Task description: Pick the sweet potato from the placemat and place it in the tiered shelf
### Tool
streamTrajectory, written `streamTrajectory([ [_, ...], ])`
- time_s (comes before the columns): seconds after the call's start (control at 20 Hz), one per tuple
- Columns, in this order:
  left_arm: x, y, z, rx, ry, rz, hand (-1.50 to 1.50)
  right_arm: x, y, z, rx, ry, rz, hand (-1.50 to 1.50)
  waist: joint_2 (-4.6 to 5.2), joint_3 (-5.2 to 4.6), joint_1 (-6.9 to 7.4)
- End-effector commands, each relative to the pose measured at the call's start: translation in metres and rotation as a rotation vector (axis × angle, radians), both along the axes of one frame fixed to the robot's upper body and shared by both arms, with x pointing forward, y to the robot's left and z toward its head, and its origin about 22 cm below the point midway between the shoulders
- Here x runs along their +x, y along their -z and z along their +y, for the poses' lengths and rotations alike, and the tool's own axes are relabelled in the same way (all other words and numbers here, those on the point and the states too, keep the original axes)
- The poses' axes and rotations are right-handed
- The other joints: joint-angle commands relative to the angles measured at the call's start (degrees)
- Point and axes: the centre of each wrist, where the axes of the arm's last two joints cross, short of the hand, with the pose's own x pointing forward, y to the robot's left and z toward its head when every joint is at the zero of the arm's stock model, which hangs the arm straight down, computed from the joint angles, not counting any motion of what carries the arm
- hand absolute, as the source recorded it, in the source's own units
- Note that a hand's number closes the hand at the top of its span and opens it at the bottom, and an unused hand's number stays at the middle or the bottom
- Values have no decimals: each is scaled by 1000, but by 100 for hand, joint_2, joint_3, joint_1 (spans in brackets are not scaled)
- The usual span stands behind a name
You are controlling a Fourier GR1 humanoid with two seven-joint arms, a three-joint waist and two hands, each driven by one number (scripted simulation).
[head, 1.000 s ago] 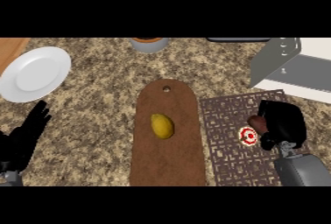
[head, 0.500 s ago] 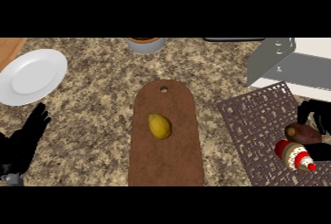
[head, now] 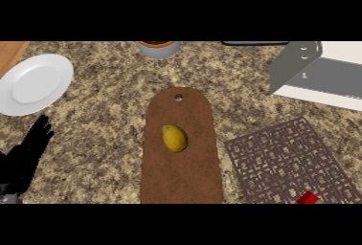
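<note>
The brown lattice placemat [head: 286, 160] lies at the lower right of the counter. No sweet potato shows on it; only a small red piece [head: 308, 197] peeks in at its lower edge. The grey tiered shelf [head: 311, 72] stands at the upper right. My left hand [head: 25, 155] rests open at the lower left edge, fingers up and holding nothing. My right hand is out of view.
A long wooden cutting board [head: 180, 153] runs down the middle with a yellow fruit [head: 174, 138] on it. A white plate [head: 32, 83] sits at the upper left. A grey bowl [head: 158, 48] and a dark pan edge [head: 254, 43] are at the back.
My right hand, a brown thing by it and a red-and-white object have slid off the lower right edge of the view. The left hand has barely moved.
</note>
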Motion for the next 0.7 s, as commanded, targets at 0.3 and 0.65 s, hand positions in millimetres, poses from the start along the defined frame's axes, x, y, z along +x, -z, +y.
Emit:
streamTrajectory([
  [0.3,-5,1,1,22,19,-20,0,-47,-96,-35,102,61,-134,150,33,-2,154],
  [0.65,13,-1,-11,-6,35,-5,0,-42,-140,-41,-21,252,-237,150,55,-1,201],
])
